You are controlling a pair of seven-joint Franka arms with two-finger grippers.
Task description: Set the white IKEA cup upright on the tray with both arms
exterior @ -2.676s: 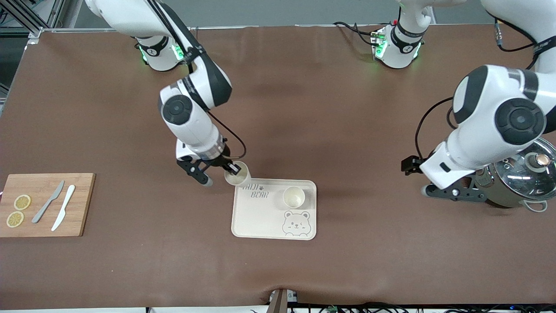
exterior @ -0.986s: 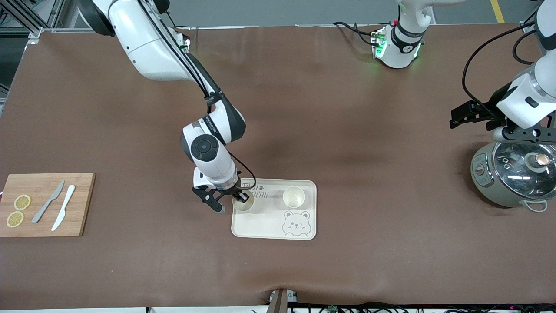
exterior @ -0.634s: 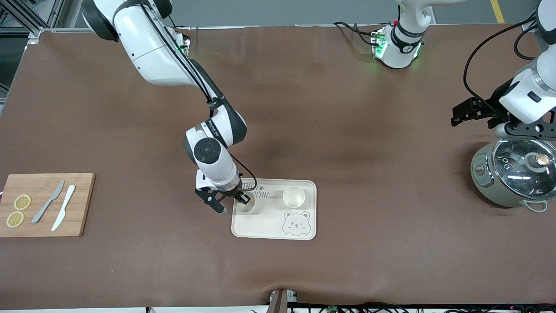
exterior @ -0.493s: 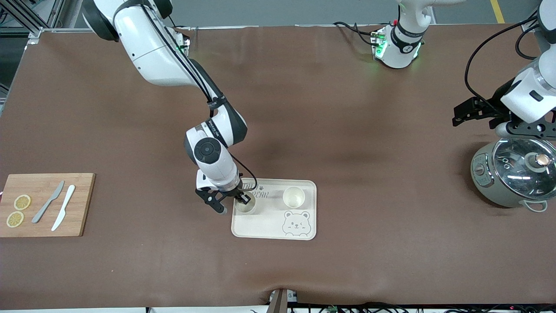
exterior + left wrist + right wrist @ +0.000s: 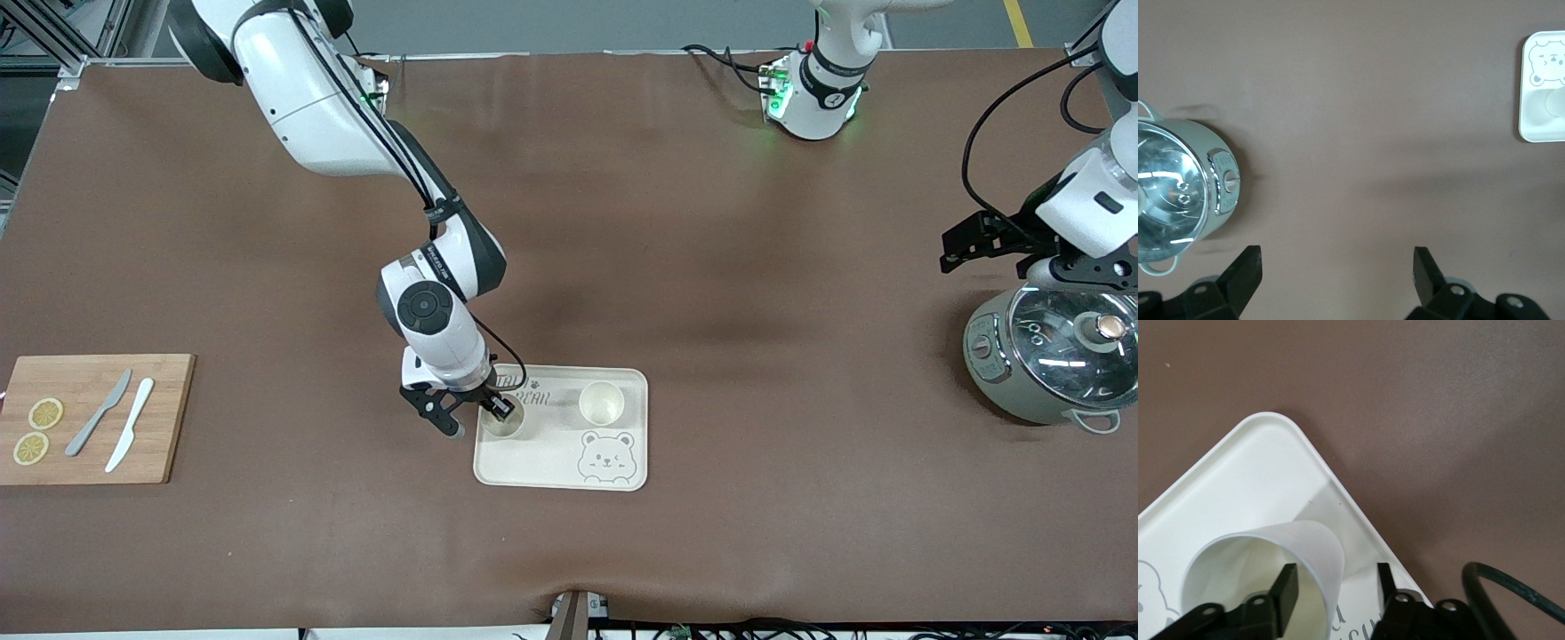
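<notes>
Reaching down over the tray (image 5: 533,462), the right gripper (image 5: 480,416) straddles the wall of a white cup (image 5: 500,421), one finger inside the mouth and one outside. From the right wrist view the fingers (image 5: 1286,587) look loosely set about the wall, though whether they press on it is hard to tell. That cup (image 5: 1265,570) stands upright on the tray (image 5: 1265,460), at the edge toward the right arm's end of the table. A second white cup (image 5: 601,402) stands upright on the same tray, toward the left arm's end, above the bear-face drawing (image 5: 606,456). Well away from the tray, the left gripper (image 5: 996,244) waits with fingers spread wide, up by the lidded pot (image 5: 1053,356), as the left wrist view shows (image 5: 1338,280).
</notes>
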